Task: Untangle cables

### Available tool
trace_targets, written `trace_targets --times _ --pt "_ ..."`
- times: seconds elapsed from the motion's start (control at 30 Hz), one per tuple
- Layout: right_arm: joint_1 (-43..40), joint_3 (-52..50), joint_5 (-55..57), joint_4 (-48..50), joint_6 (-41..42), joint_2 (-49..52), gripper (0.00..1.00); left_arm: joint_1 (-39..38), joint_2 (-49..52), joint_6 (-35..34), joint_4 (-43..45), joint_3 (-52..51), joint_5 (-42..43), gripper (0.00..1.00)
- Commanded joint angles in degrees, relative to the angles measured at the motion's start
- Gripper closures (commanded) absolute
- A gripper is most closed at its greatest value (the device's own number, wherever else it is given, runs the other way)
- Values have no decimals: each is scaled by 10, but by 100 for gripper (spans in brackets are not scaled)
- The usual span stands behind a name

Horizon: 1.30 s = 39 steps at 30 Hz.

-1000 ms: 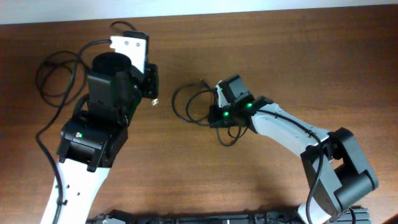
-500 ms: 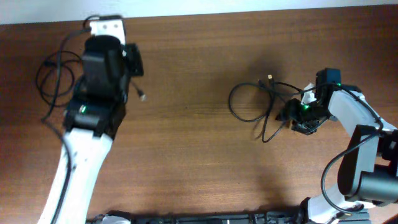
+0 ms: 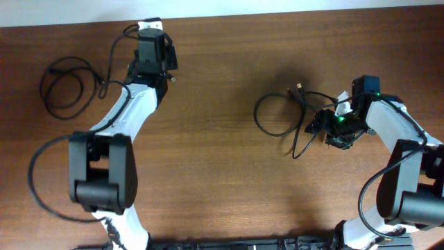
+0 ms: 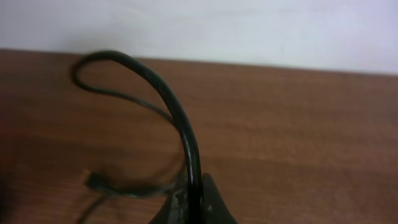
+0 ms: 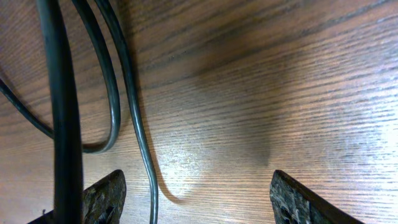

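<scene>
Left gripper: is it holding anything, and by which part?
The left gripper holds a cable, pinched on its cord between the shut fingers; the cord arches up from them. How near an end cannot be told.

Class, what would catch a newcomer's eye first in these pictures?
Two black cable loops lie apart on the table: the left loop far left, the right loop right of centre. The left gripper pinches a cable arching upward; the right gripper sits open by the right loop.

Overhead: even bright light, soft shadows on tabletop [image 3: 208,180]. Left wrist view blurred, dim. Right wrist: sharp grain, glare patch.
</scene>
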Motion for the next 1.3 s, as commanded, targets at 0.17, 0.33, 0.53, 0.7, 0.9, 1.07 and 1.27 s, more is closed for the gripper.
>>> trace_targets --times 0.17,0.33,0.53,0.7,0.9,1.07,1.27 --pt "-1 38 -5 -38 -38 -6 29 4 -22 -1 50 4 -48 1" --pt "26 43 -99 -44 -56 -12 96 -14 -149 -1 -84 4 -35 1" --pt "151 65 -190 -55 -83 -13 96 -32 -194 -1 -217 4 157 1" --pt "216 138 -136 -113 -83 -16 39 -32 -194 -1 -275 4 249 1" --pt "180 298 193 -283 31 -17 1 -66 -194 -2 -317 4 437 1" --pt "101 352 231 -332 62 -59 1 -230 -177 -43 -317 4 294 1" --pt "-35 352 210 -382 67 -164 1 -367 -50 -70 -230 4 213 1"
